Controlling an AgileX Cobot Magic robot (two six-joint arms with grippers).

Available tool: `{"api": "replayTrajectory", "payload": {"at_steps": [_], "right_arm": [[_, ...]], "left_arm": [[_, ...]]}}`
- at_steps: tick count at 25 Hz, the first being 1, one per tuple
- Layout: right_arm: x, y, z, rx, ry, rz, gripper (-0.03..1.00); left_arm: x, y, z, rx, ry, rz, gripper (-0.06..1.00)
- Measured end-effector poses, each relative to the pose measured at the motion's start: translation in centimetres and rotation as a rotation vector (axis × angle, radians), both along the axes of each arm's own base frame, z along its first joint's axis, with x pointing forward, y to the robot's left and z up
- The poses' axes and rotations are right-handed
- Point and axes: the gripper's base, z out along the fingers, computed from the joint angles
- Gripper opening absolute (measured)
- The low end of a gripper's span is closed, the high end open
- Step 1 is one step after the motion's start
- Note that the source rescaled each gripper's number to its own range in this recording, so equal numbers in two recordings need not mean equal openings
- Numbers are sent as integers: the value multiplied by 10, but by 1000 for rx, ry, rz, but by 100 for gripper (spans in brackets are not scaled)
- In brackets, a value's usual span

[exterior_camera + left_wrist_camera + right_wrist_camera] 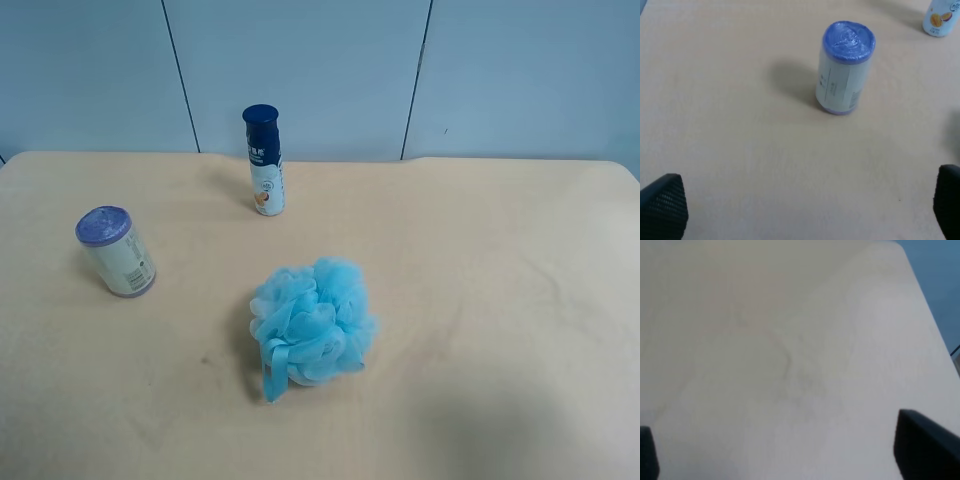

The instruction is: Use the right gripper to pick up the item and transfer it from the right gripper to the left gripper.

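1. While both arms stay out of the exterior high view, the item [116,251] stands upright on the counter [480,300], apart from the bottle [264,160] and the sponge [312,325].
2. Left gripper [805,210]: jaws spread, empty, with the item [844,67] ahead of them.
3. Right gripper [785,452]: jaws spread over bare counter near an edge.

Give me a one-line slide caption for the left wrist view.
White tub with purple lid upright on the table, ahead of the open left gripper.
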Motion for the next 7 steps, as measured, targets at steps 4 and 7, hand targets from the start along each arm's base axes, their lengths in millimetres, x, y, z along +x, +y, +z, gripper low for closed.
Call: {"api": "replayTrajectory", "payload": {"at_steps": [4,7], "right_arm": [[0,0,0,0,0,0,78],[0,0,0,0,0,0,78]], "left_arm": [[0,0,0,0,0,0,100],[0,0,0,0,0,0,100]]}}
